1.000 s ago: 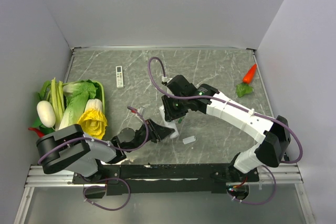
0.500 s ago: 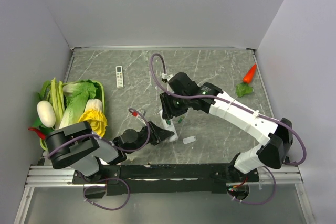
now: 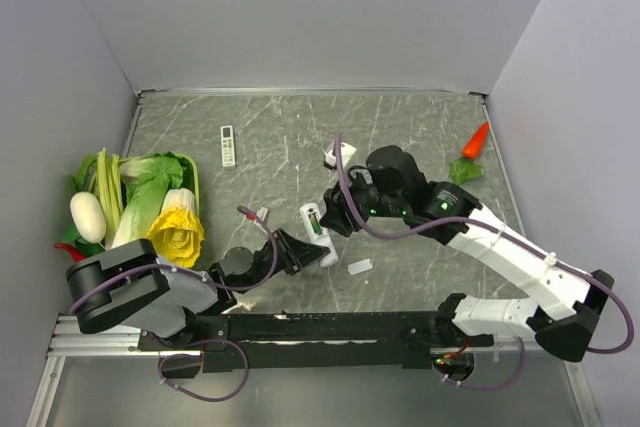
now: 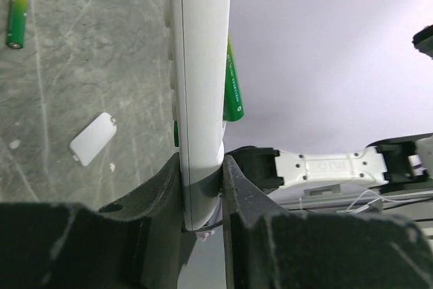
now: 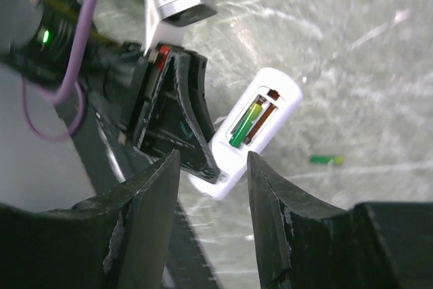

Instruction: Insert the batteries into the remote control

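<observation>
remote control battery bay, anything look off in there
Yes: the one battery in the remote control looks tilted, one end sticking out of the bay rather than lying flat. The other battery lies loose on the table.

two batteries (image 4: pixel 15 21), one remote control (image 4: pixel 201 65), one back cover (image 4: pixel 93 139)

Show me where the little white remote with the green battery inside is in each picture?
Top external: the remote control is near the middle, a bit below centre.
Left wrist: it is the tall white bar standing upright, left of centre, pinched at its bottom end.
Right wrist: it lies slanted in the middle, its open back showing.
Shared landmark: the green battery in its slot.
</observation>
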